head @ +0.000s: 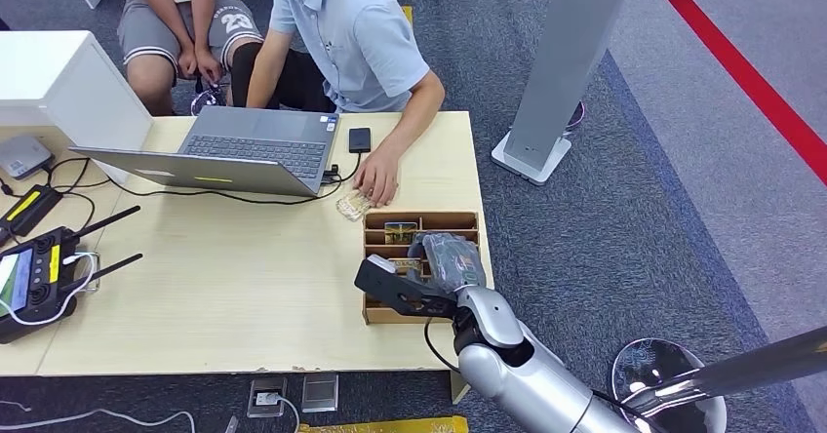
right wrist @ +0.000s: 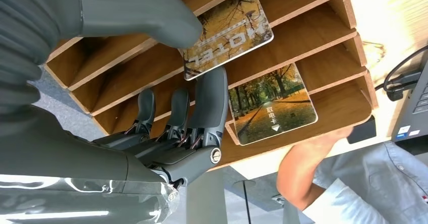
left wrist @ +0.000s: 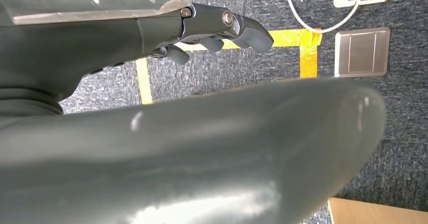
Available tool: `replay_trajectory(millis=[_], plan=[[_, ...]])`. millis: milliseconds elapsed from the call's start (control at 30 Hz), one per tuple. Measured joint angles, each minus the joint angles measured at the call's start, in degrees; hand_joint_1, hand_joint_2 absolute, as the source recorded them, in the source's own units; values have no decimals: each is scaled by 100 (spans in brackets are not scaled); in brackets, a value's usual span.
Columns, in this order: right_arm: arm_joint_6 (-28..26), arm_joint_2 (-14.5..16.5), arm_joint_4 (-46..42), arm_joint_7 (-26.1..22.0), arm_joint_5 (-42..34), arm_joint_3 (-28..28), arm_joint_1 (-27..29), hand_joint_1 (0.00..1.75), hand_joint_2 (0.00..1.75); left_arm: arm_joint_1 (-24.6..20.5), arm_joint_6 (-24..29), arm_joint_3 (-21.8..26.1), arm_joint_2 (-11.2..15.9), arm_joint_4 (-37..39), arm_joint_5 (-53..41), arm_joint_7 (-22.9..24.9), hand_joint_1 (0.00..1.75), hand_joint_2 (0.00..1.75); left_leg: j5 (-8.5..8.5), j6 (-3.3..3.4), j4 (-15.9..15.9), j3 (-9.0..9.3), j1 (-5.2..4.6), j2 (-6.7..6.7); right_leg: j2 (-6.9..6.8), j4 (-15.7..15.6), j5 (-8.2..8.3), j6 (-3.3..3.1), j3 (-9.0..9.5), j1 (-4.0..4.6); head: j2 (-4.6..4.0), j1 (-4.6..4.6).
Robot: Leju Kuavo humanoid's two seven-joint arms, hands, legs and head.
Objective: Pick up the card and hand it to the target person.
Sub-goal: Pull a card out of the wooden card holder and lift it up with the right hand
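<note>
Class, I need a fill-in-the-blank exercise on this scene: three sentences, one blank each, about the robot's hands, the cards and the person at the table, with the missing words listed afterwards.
1. The right hand pinches a card between its thumb and a ____.
2. A second card stands in the slotted ____ box.
3. The person in the blue shirt rests a hand on the table, beside an open ____.

Missing words: finger; wooden; laptop
</note>
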Motion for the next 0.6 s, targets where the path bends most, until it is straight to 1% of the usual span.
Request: replay_trajectory(millis=[167,500,600], plan=[[0,31,6,-19,2,3,-1,106,175,-1,-1,0,-2,0,-2,2,0,0,0,0,0,0,0,0,0,0,0,0,0,0,0,1],[0,139,88,-85,-12,26,-8,109,175,-1,0,0,-8,0,-2,5,0,0,0,0,0,0,0,0,0,0,0,0,0,0,0,2],[-2,176,137,-128,-32,32,-10,107,175,1,4,0,-11,0,-2,7,0,0,0,0,0,0,0,0,0,0,0,0,0,0,0,2]])
